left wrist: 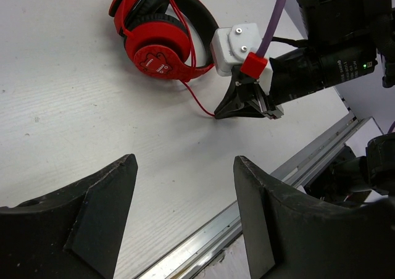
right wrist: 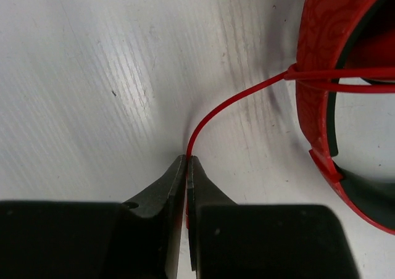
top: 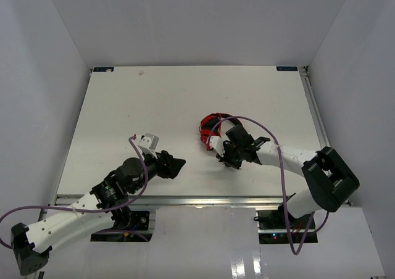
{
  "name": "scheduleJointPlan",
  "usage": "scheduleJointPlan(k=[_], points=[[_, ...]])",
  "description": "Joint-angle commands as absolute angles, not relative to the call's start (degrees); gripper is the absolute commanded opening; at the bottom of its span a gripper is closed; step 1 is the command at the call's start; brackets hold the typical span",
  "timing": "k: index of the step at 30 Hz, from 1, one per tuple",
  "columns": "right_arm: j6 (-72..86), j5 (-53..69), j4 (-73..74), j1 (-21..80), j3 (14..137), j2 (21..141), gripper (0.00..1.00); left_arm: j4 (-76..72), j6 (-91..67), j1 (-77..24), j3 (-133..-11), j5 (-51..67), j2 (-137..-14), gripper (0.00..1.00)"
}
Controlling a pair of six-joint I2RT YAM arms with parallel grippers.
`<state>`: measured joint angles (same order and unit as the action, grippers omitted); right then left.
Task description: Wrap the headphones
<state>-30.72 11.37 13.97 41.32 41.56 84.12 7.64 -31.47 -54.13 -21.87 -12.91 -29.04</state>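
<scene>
The red headphones [top: 213, 126] lie on the white table right of centre, folded, with an earcup [left wrist: 159, 55] facing up in the left wrist view. Their thin red cord [right wrist: 225, 109] loops round the headband [right wrist: 315, 75] and runs down to the tabletop. My right gripper [right wrist: 187, 158] is shut on that cord just in front of the headphones, tips touching the table; the same gripper [left wrist: 229, 111] shows in the left wrist view. My left gripper [left wrist: 185, 162] stands open and empty over the near table edge, well left of the headphones. The plug is not visible.
A metal rail [left wrist: 278, 180] runs along the table's near edge below my left fingers. Purple robot cables [top: 281, 162] arc over the right arm. White walls enclose the table on three sides.
</scene>
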Motion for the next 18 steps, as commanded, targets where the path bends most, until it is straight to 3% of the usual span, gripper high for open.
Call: scheduleJointPlan(k=[1,8,14,18], points=[[-33.89,11.21,18.06,41.35,45.55,76.75,0.08,8.97,-31.58,-53.96,-21.94,-13.28,-28.03,0.75],[-36.42,7.62,19.69,41.03,54.49,73.07,0.08,9.32,-30.94,-53.96,-22.76,-13.82,-28.16,0.75],[-41.40,-4.55,15.18,40.39,57.56,78.77,0.08,9.32,-30.75,-53.96,-22.77,-13.71,-28.38,0.75],[-40.77,-2.93,15.06,39.69,59.23,82.69,0.08,9.83,-30.54,-53.96,-23.10,-13.63,-27.83,0.75]])
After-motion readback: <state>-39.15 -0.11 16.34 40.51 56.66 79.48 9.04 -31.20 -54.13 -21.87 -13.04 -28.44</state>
